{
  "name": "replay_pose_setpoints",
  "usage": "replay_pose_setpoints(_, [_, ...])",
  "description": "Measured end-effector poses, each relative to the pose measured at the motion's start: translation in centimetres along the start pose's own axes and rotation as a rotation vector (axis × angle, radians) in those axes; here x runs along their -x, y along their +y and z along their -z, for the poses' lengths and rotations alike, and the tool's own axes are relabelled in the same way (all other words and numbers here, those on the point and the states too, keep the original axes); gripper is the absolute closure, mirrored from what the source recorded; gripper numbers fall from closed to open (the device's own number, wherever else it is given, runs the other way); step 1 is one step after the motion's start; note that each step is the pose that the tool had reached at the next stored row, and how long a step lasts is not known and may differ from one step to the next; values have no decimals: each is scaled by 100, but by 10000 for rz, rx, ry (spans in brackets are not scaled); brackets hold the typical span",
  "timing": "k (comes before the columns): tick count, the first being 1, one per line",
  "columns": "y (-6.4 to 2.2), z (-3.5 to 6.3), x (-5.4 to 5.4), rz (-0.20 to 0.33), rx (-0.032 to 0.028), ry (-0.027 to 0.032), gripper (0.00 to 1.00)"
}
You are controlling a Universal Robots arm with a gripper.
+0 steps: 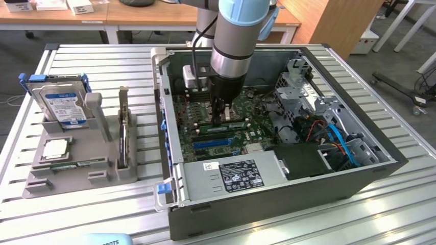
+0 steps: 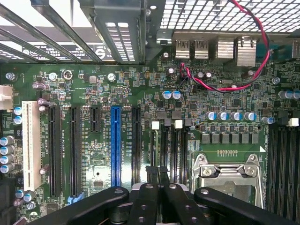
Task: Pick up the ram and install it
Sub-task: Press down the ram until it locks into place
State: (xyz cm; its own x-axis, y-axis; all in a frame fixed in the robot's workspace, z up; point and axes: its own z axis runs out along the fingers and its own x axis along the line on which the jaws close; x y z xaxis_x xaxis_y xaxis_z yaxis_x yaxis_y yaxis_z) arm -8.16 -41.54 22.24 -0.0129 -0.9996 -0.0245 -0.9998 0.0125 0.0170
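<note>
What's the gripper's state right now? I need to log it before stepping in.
Gripper: closed, low over the motherboard; whether it holds anything cannot be told.

- Slatted metal worktable [image 1: 102,204], pale grey, in the foreground.
- Wooden desks [image 1: 136,20] behind it.
- Wooden cabinet side [image 1: 334,20].
- Grey floor [image 1: 395,56], evenly lit.

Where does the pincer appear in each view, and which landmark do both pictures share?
Exterior view: the pincer is near the picture's middle, pointing down inside the open computer case over the green motherboard.
Wrist view: the pincer is in the foreground, nearest the camera, its dark fingers shut together.
Shared landmark: the blue slot on the motherboard, beside the pincer; in the wrist view it is the long blue slot.
</note>
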Motion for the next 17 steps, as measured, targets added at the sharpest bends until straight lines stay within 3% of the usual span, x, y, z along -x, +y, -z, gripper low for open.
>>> replay_pose_setpoints(17, [0, -10, 0, 0, 0, 0, 90])
